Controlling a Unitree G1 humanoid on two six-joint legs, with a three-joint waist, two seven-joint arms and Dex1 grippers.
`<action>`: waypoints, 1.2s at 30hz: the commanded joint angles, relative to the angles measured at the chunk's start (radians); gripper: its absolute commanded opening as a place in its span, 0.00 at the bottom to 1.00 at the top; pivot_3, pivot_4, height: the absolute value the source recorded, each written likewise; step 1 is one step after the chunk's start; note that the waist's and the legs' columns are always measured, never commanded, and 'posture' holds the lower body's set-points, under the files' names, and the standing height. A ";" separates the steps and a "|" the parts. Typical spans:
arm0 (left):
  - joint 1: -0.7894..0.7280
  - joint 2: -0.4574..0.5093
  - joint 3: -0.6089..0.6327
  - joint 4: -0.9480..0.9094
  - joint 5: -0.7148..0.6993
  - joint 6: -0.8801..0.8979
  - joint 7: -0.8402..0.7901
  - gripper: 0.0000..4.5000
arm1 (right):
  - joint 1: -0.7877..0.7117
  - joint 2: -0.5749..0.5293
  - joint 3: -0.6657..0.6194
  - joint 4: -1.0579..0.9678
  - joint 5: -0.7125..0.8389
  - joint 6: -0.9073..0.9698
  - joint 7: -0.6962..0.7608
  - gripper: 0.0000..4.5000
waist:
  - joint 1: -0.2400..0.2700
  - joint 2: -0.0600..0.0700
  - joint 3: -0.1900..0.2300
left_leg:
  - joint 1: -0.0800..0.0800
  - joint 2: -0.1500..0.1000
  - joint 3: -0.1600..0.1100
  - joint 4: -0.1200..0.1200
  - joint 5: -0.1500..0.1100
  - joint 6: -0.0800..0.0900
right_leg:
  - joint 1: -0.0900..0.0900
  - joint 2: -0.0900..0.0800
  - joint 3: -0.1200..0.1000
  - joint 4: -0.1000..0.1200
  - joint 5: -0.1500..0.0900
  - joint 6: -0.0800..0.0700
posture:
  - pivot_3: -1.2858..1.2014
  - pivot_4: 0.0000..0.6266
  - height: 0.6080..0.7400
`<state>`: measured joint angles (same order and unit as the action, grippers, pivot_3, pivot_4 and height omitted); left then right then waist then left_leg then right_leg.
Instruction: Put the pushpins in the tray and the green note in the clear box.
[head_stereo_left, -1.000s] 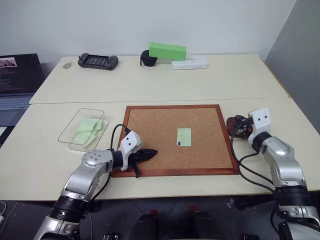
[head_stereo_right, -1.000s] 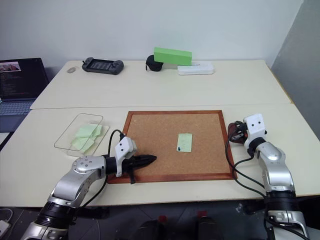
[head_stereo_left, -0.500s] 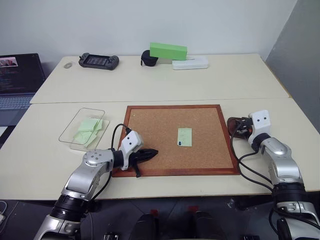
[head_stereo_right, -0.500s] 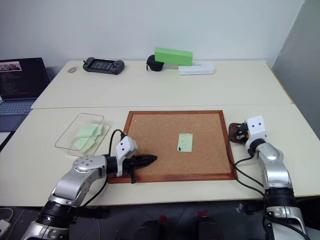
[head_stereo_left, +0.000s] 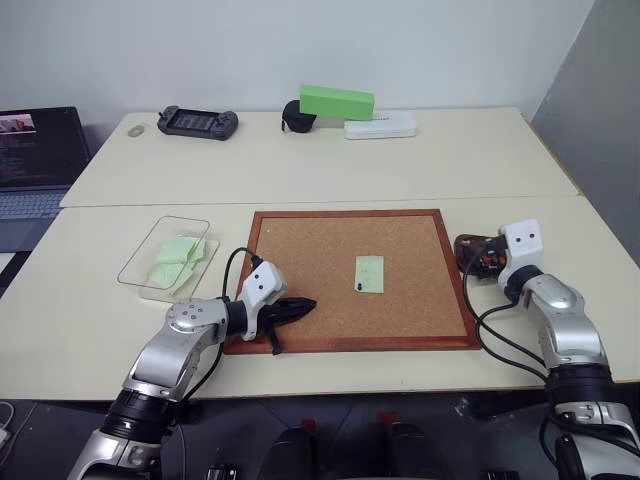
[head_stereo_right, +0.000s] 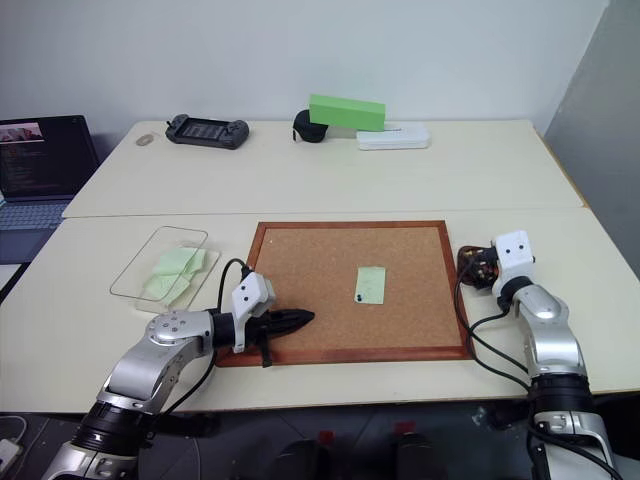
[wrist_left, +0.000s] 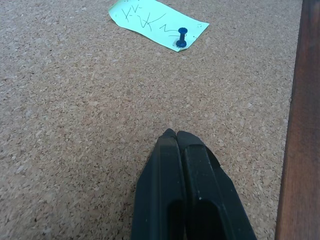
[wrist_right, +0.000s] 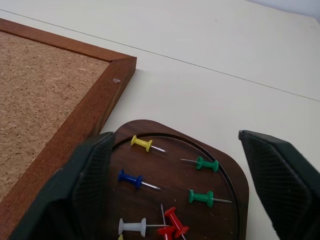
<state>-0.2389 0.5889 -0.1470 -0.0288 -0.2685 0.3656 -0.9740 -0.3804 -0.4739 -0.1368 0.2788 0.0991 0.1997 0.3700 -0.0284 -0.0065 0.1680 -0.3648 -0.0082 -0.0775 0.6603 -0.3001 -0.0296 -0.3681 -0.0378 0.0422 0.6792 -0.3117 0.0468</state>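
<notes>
Over the tray (wrist_right: 230, 200), the right pincer (wrist_right: 182, 195) gapes above loose pushpins (wrist_right: 131, 179).

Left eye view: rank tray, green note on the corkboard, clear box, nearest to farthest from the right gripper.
1. Tray, directly under the right gripper, off the corkboard's right edge.
2. Green note, pinned right of the board's middle.
3. Clear box, past the board's left edge, holding other green notes.

Spread jaws straddle the tray (wrist_right: 150, 131) holding coloured pushpins (wrist_right: 170, 190) beside the corkboard (wrist_right: 45, 85).
</notes>
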 joint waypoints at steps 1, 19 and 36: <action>0.025 0.000 -0.035 0.033 0.025 0.035 0.002 0.00 | -0.017 -0.018 -0.030 -0.039 0.011 -0.033 0.003 0.99 | 0.000 0.000 0.000 | 0.000 0.000 0.000 0.000 0.000 0.000 | 0.000 0.000 0.000 0.000 0.000 0.000 | 0.52 0.24 1.00; 0.033 0.002 -0.032 0.024 0.024 0.034 0.002 0.00 | 0.143 0.011 0.281 -0.371 0.141 -0.046 0.459 0.99 | 0.000 0.000 0.001 | 0.000 0.001 -0.001 0.000 0.000 0.000 | 0.000 0.000 0.000 -0.001 0.000 0.000 | 0.52 0.24 1.00; 0.064 0.013 -0.020 -0.012 0.021 0.048 0.009 0.00 | 0.013 0.171 0.394 -0.153 0.084 -0.098 0.485 0.84 | -0.003 0.000 0.001 | 0.000 0.001 -0.001 -0.001 0.000 0.000 | -0.001 0.000 -0.001 -0.002 0.000 0.000 | 0.52 0.24 1.00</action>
<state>-0.2069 0.5926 -0.1322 -0.0669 -0.2687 0.3700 -0.9679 -0.3410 -0.3104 0.2515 0.1243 0.1976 0.1395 0.8471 -0.0309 -0.0065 0.1687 -0.3651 -0.0070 -0.0789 0.6595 -0.3003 -0.0298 -0.3692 -0.0383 0.0416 0.6776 -0.3118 0.0467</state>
